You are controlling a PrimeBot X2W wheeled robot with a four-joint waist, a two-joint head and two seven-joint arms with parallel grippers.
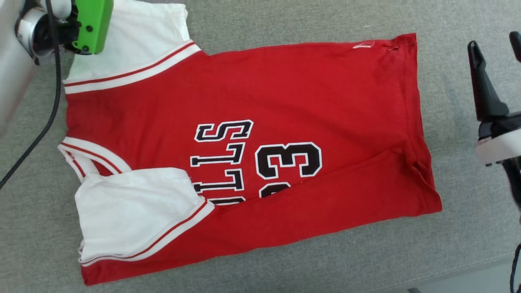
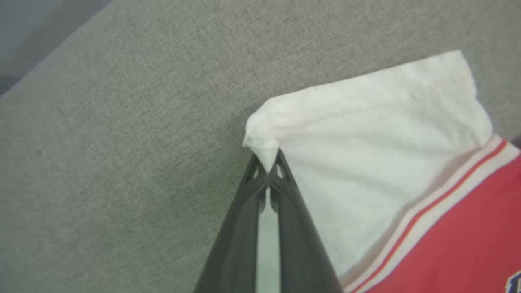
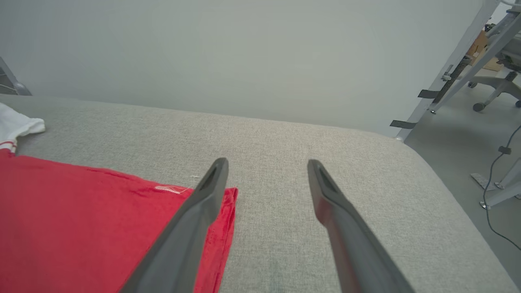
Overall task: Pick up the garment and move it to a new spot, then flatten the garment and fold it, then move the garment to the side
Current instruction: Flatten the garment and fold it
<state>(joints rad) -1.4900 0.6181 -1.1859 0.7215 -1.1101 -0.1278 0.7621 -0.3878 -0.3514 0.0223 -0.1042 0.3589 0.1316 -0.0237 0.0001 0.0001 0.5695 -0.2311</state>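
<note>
A grey fabric-covered counter [image 1: 285, 20] carries the garment [image 1: 309, 93], a red shirt lying flat with its collar toward the robot's left. Its near edge and near white sleeve [image 1: 134, 211] are folded over part of the lettering. The left hand [image 2: 268, 162] is pressed together, pinching the far sleeve's corner [image 2: 260, 140]. The right hand [image 3: 266, 162] is spread, holding nothing, beside the hem.

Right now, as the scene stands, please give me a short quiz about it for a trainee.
1. True or false: the right end effector is open and holds nothing.
2. Which part of the garment does the left end effector grip? A) red hem B) white sleeve C) collar
3. Fill in: the garment lies on a ___ fabric surface.
Key: 1 true; 2 B; 3 grey.
</note>
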